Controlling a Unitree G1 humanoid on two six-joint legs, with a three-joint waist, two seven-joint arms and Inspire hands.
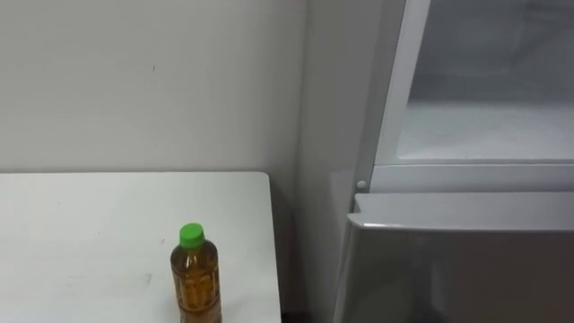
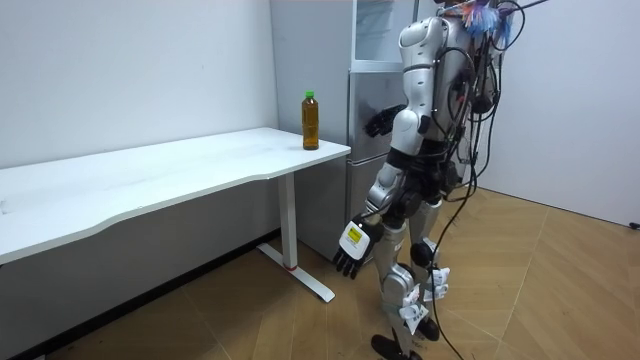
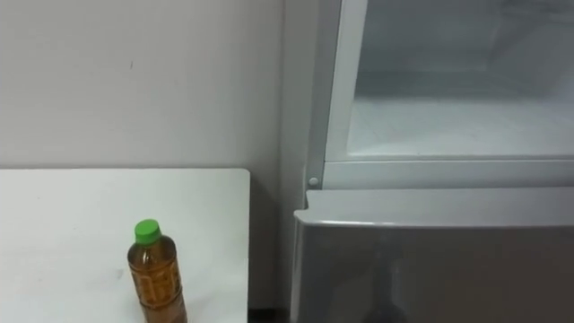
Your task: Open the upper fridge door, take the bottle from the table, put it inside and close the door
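Eye views: the bottle (image 1: 197,274) stands upright near the table's (image 1: 90,233) right edge. The fridge (image 1: 466,233) is just beside the table, with its upper compartment open.

Room view: I see the robot standing before the fridge (the bottle sits at the table's end corner). Its left hand (image 2: 355,245) hangs low, fingers loose and empty. Its right hand (image 2: 378,122) is raised toward the fridge, fingers spread, holding nothing.
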